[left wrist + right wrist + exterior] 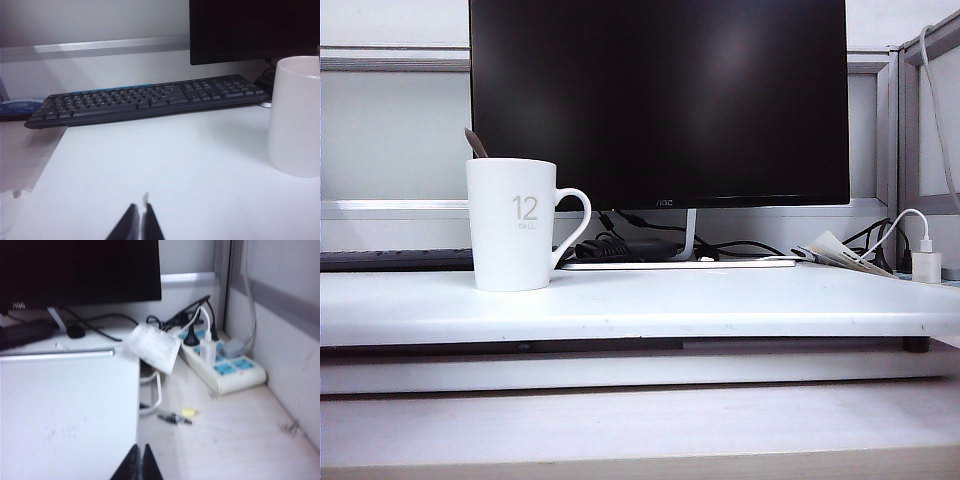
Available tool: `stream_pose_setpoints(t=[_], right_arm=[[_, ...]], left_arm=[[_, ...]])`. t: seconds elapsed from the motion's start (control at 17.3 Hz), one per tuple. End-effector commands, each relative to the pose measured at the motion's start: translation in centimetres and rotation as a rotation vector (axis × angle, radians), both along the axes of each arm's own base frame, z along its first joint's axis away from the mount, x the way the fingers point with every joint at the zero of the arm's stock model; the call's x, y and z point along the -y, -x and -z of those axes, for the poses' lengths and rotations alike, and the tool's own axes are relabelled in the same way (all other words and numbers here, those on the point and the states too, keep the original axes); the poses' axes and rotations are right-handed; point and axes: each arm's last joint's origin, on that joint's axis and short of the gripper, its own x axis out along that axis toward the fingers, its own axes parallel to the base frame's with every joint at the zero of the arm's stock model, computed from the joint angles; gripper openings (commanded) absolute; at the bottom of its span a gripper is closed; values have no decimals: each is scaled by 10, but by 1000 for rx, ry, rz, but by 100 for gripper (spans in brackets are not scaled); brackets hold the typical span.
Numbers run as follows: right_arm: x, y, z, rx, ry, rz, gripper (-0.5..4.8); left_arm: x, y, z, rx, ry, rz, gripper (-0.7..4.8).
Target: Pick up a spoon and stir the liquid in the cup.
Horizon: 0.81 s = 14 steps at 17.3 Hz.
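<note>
The cup stood left on the white board, the spoon apparently leaning inside for pickup, while left gripper and right gripper waited closed, empty, nearside.

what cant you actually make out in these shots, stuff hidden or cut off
- Spoon: exterior view shows only its handle end; the cup wall hides the bowl.
- Liquid: the cup's rim hides the inside in every view.
- Cup in left wrist view: cut by the frame edge.
- Left end effector and right end effector: only shut tips show, absent from exterior view.
- Paper slip: print blurred.
</note>
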Motion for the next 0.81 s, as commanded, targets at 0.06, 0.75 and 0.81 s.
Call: stream_pose_setpoints(t=[0.06,0.75,0.81], right_arm=[[1,0,-1,-6,4,23,17],[0,25,-73,146,29,-53,417],[0,32,-89,188,55,-68,418]], left_arm=[[0,0,-1,10,3,3,26],[1,6,-30,131,244,59,479],[3,10,-45,165,242,121,479]])
